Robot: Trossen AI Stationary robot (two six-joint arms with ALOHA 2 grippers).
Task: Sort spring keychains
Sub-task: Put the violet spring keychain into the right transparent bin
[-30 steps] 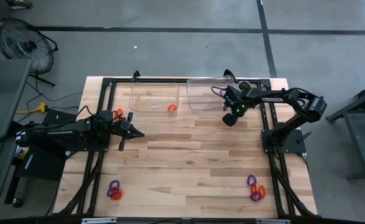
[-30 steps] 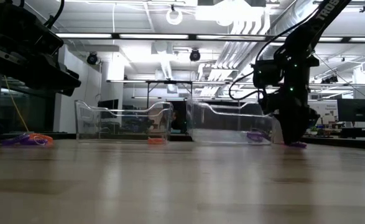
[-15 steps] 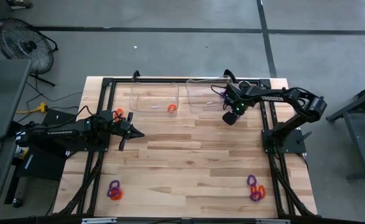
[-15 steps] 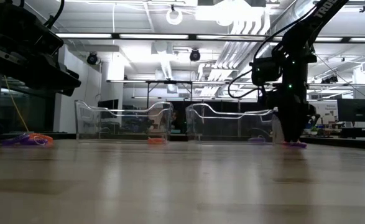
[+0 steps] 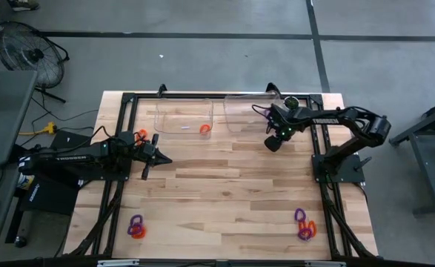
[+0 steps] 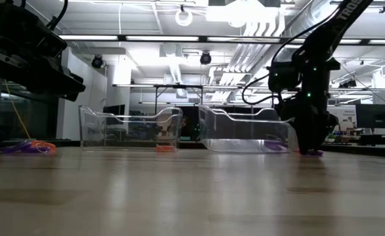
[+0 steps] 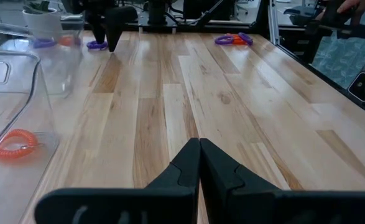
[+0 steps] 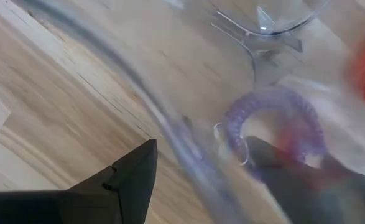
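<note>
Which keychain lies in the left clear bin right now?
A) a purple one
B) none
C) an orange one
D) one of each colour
C: the high view shows a single orange keychain inside the left bin, near its right end, and the left wrist view shows the same orange coil behind the clear wall.

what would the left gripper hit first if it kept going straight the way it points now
Probably nothing nearby: the shut left gripper points across bare wooden table, between the clear plastic bin and the orange and purple coiled keychains. Far off, the right arm's dark gripper stands slightly aside; depth is unclear.
</note>
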